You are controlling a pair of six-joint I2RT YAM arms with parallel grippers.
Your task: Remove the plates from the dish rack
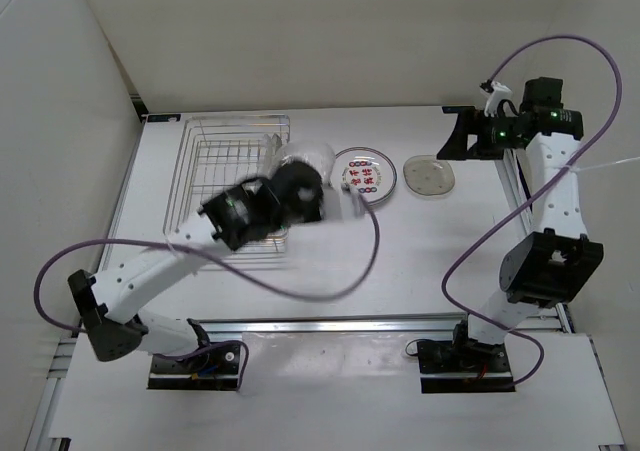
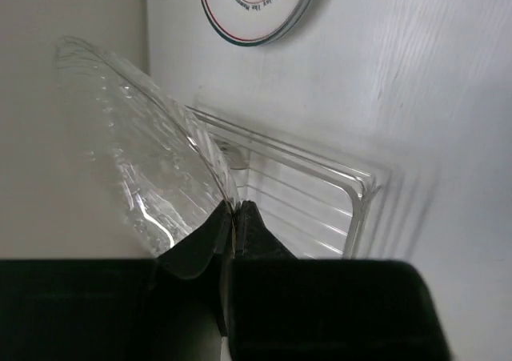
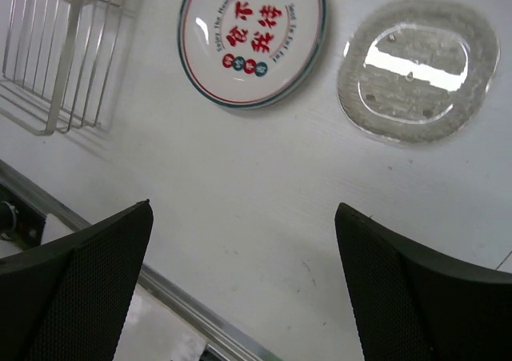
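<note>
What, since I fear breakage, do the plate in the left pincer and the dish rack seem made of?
The clear plate pinched in the left pincer looks like glass, possibly clear plastic: see-through, glossy, with a rippled texture and bright glints. The dish rack looks like bare silvery metal wire: thin, shiny rods.

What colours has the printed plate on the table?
The plate is white with a dark green rim and red and dark centre marks; best in the right wrist view.

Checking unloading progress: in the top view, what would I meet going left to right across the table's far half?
rack → held plate → printed plate → glass plate
</note>
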